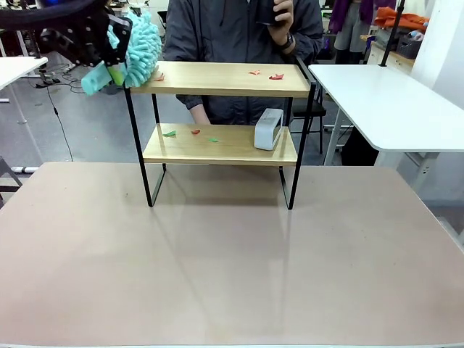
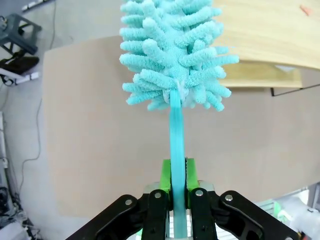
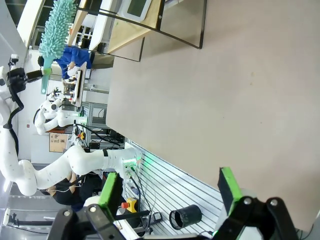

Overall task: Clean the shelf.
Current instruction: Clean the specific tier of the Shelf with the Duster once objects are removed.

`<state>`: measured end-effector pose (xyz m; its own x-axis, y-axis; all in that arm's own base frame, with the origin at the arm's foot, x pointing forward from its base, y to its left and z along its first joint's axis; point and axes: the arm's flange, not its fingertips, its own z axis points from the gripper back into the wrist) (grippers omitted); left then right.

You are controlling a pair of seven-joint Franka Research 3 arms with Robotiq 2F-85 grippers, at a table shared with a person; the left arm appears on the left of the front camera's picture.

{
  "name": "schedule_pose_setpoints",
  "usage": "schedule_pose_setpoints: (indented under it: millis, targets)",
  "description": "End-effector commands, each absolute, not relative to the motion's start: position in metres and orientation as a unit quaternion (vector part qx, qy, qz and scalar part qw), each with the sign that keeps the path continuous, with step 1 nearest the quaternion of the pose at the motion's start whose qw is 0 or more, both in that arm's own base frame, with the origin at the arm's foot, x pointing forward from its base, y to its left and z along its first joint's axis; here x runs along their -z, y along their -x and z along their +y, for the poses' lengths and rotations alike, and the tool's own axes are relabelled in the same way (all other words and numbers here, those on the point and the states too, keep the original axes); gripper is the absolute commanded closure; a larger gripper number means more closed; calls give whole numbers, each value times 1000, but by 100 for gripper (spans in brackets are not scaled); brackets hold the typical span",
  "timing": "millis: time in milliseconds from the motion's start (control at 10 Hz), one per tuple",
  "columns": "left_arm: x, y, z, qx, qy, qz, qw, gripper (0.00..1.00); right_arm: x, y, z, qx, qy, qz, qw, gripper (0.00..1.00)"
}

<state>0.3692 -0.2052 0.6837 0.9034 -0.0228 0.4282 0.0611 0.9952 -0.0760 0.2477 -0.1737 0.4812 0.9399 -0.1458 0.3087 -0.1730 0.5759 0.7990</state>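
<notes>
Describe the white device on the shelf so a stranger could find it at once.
Find the black-framed shelf standing on the tan table, then look at its lower wooden board. At that board's right end stands a white box with rounded corners. It is the only bulky white thing there; its neighbours are small flat red and green scraps.

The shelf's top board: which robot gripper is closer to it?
Left. The left gripper, holding a turquoise duster, is right at the top board's left end. The right gripper hangs open over the table, well back from it.
</notes>
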Motion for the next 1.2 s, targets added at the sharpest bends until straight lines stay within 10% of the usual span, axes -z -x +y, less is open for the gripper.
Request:
schedule_pose_setpoints:
  millis: [0,1100]
  targets:
    - [-688,-379,-216,3,24,-233,972,88,-482,-250,-173,-17,-468,-185,864,0]
    - [-676,-400,-306,183,117,-158,963,88,-482,-250,-173,-17,-468,-185,864,0]
